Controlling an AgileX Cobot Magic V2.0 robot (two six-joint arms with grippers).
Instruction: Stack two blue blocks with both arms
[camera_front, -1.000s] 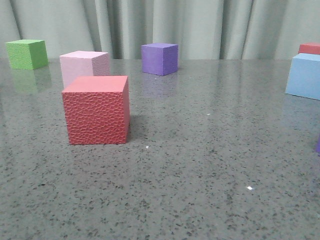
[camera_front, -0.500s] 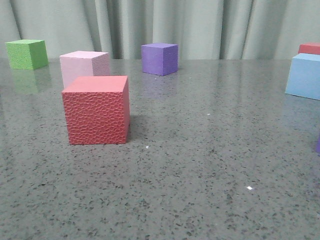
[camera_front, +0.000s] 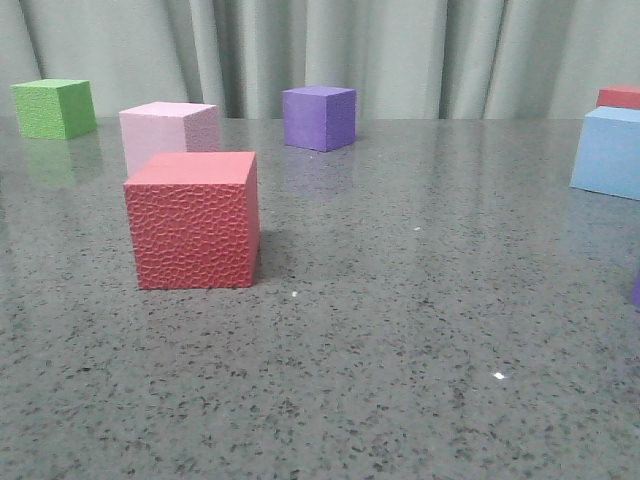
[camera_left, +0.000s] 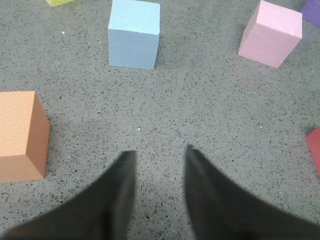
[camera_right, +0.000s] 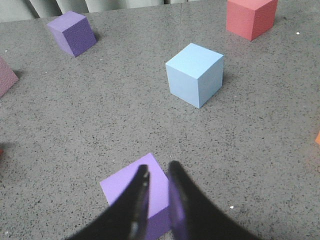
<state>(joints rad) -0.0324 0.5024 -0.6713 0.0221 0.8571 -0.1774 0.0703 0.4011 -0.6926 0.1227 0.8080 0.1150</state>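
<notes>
From my front camera I see a gray speckled tabletop (camera_front: 400, 330) with blocks spread over it. A red block (camera_front: 193, 220) sits close to me on the left, with a pink block (camera_front: 168, 132) just behind it. A green block (camera_front: 54, 108) is far back on the left, and a purple block (camera_front: 319, 117) is far back near the middle. One blue block (camera_front: 608, 152) sits at the right edge, partly cut off, with a second red block (camera_front: 620, 97) peeking out behind it. I see no arms in this view.

My left wrist camera shows the left gripper (camera_left: 159, 157) above the bare tabletop. Its jaws are spread apart and hold nothing. The other blue block (camera_left: 134, 34) sits out ahead of them, well apart, flat on the tabletop. An orange block (camera_left: 20, 135) is off to one side, and the pink block (camera_left: 270, 33) is off to the other.

My right wrist camera shows the right gripper (camera_right: 157, 172) hanging over a light purple block (camera_right: 135, 192). Its jaws are almost closed, with only a thin gap, and nothing is between them. I cannot tell if they touch that block. The blue block (camera_right: 195, 74) sits farther ahead, alone on the tabletop.
</notes>
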